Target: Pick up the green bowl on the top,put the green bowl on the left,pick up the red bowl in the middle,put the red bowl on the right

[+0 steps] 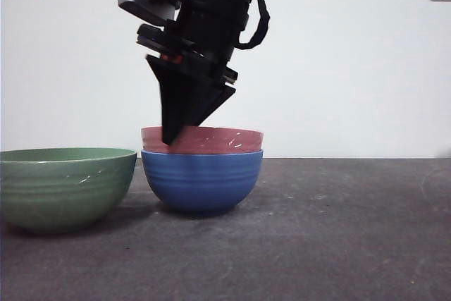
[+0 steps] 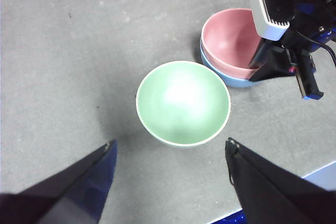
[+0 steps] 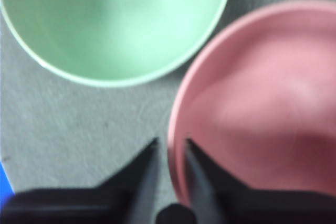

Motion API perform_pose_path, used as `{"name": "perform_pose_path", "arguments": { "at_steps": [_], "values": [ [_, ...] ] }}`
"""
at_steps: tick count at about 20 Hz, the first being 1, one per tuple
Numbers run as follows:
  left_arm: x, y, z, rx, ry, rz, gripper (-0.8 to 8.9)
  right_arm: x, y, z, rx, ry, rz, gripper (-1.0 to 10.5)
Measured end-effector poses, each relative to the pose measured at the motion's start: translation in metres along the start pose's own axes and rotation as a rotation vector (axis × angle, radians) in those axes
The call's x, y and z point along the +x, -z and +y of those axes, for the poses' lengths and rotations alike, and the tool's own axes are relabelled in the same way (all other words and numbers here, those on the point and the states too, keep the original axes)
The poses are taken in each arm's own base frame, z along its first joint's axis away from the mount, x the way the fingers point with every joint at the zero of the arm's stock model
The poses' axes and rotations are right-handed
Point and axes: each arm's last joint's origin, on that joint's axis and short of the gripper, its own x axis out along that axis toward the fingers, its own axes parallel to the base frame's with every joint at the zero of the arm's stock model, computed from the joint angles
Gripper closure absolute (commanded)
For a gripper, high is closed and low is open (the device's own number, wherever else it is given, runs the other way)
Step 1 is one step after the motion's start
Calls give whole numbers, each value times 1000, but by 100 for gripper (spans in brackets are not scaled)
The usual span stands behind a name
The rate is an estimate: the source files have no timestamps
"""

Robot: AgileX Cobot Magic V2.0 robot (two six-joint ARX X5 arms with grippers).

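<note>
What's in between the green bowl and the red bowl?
Nothing but bare grey table. The left wrist view shows a thin gap between the green bowl and the red bowl, which sits inside a blue bowl.

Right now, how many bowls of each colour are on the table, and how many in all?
Green: 1, the green bowl standing alone
Red: 1, the red bowl nested in the blue one, with the right gripper at its rim
Blue: 1, the blue bowl at the bottom of the stack
Total: 3 bowls
</note>
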Motion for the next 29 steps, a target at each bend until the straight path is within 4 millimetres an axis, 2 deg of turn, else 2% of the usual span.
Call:
{"name": "perform_pose_path", "arguments": {
  "at_steps": [7, 10, 13, 17, 19, 22, 24, 26, 29],
  "values": [
    [0, 1, 0, -1, 1, 9, 468, 0, -2, 0, -19, 6, -7, 959],
    [0, 1, 0, -1, 1, 6, 468, -8, -2, 1, -20, 11, -22, 958],
    [0, -3, 0, 1, -1, -31, 468, -31, -3, 5, -30, 29, -77, 958],
    [-1, -12, 1, 6, -5, -122, 468, -83, 1, 15, -31, 88, -180, 959],
    [-1, -16, 1, 9, -7, -167, 469, -112, 12, 18, 10, 163, -180, 959],
    [-1, -22, 1, 11, -10, -214, 469, -159, 41, 21, 124, 287, -143, 959],
    [0, -23, 1, 11, -9, -213, 469, -177, 60, 18, 216, 364, -113, 959],
    [5, -25, 1, 10, -6, -195, 469, -179, 78, 17, 299, 422, -96, 959],
    [12, -29, 1, 11, 17, -177, 469, -156, 97, 23, 375, 410, -82, 959]
  ]
}}
